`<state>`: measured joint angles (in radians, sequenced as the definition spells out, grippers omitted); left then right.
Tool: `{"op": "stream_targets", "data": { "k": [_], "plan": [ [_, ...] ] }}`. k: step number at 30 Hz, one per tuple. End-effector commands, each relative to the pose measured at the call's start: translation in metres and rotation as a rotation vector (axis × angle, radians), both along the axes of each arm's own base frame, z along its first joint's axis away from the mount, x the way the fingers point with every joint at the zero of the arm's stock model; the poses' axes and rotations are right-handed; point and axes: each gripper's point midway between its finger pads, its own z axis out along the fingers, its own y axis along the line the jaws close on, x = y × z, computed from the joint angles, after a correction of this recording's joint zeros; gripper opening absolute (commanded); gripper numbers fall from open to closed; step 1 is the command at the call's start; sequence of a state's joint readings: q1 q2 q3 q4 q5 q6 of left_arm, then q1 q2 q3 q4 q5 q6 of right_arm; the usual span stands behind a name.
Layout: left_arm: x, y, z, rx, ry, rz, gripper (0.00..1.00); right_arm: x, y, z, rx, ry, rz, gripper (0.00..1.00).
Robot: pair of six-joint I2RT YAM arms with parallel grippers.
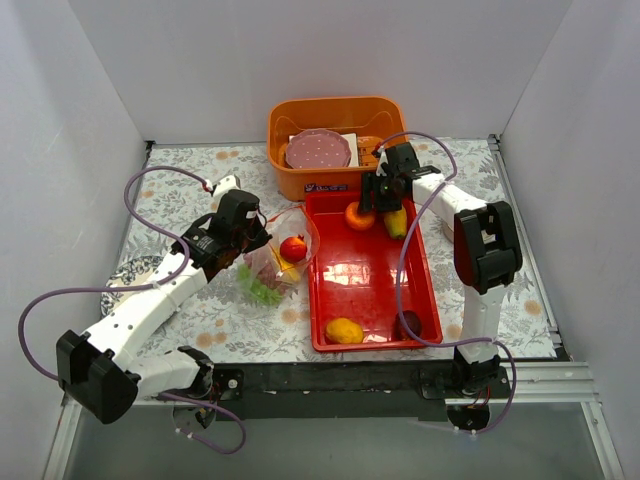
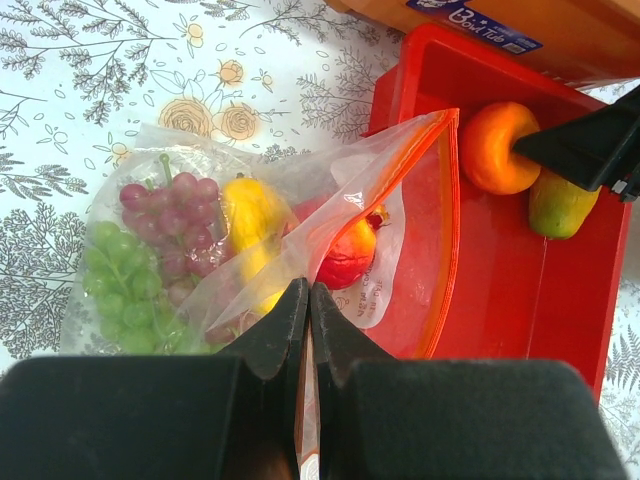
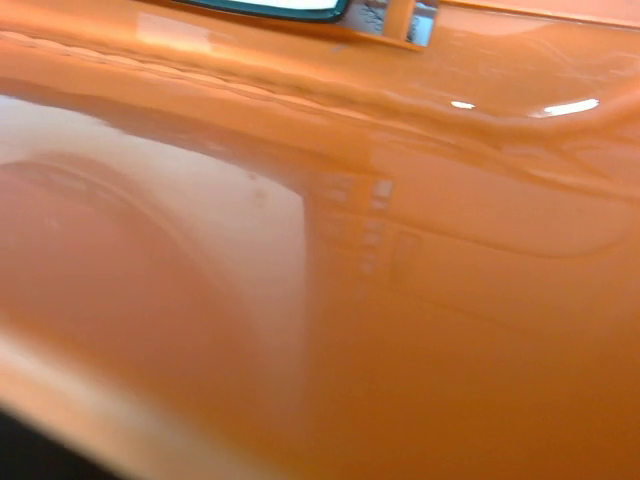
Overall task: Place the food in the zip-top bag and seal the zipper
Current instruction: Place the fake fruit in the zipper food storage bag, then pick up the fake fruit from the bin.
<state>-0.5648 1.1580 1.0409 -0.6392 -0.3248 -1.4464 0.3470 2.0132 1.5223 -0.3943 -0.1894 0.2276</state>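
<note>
On the bench [image 1: 200, 165], against the red tray's [image 1: 372, 280] left wall, the zip-top bag [image 2: 150, 150] lies part filled. Its mouth could sag or slip free if the pinch loosens under a dropped piece. The left tool [image 2: 308, 300] is clamped on the rim near the zipper [image 2: 447, 230]. The right tool [image 1: 368, 203] touches the orange [image 2: 495, 148], and how far it is open cannot be told.

top looks down from 6 o'clock; left wrist faces 12 o'clock, sharing the red tray [image 1: 372, 280] [image 2: 500, 270]; right wrist hugs the orange tub [image 3: 400, 300].
</note>
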Motion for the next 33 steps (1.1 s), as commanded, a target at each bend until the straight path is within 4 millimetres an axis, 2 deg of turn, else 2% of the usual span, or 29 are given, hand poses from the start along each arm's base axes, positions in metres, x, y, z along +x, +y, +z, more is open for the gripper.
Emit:
{"op": "stream_targets", "data": {
  "k": [1,11,21,25,30,33],
  "plan": [
    [0.006,-0.001,0.015,-0.006,-0.038,-0.006,0.0,-0.011,0.01,-0.01,0.052,0.06,0.052,0.69],
    [0.004,0.001,0.013,-0.006,-0.033,-0.006,0.0,-0.031,0.019,-0.023,0.131,0.117,0.09,0.79],
    [0.004,-0.002,0.016,-0.009,-0.041,-0.026,0.0,-0.052,0.026,-0.046,0.059,0.179,0.124,0.8],
    [0.001,-0.001,0.017,-0.015,-0.046,-0.022,0.0,-0.058,0.03,-0.047,0.049,0.171,0.129,0.75],
    [-0.002,0.001,0.017,-0.02,-0.046,-0.02,0.0,-0.065,0.026,-0.044,0.022,0.156,0.116,0.75],
    [-0.002,0.001,0.018,-0.019,-0.049,-0.021,0.0,-0.072,0.026,-0.044,-0.033,0.148,0.128,0.68]
  ]
}}
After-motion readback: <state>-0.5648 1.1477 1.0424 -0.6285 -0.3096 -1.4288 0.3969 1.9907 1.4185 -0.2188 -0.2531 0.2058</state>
